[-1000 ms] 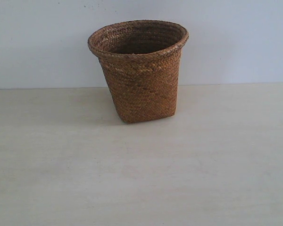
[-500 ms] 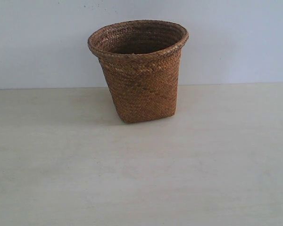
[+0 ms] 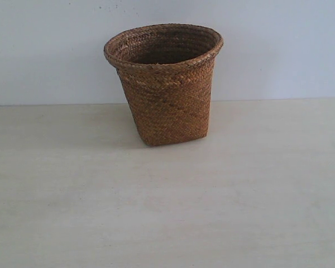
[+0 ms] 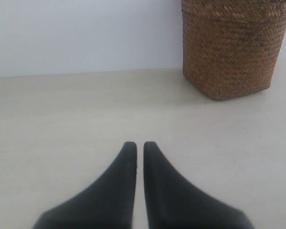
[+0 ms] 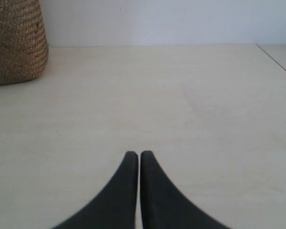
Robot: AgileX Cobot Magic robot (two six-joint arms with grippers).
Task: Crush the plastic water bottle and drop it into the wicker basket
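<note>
The brown wicker basket [image 3: 166, 84] stands upright at the back of the pale table, close to the wall. It also shows in the left wrist view as the wicker basket [image 4: 231, 47] and at the edge of the right wrist view as the wicker basket [image 5: 16, 40]. No plastic water bottle shows in any view; I cannot see into the basket's bottom. My left gripper [image 4: 139, 145] is shut with nothing between its black fingers, well above the table and short of the basket. My right gripper [image 5: 137, 154] is likewise shut and empty. Neither arm appears in the exterior view.
The pale wooden table [image 3: 167, 212] runs up to a plain white wall [image 3: 44, 50]. A table edge or seam [image 5: 276, 59] crosses the far corner of the right wrist view.
The basket did not move between one second ago and half a second ago. Since then it is still in place.
</note>
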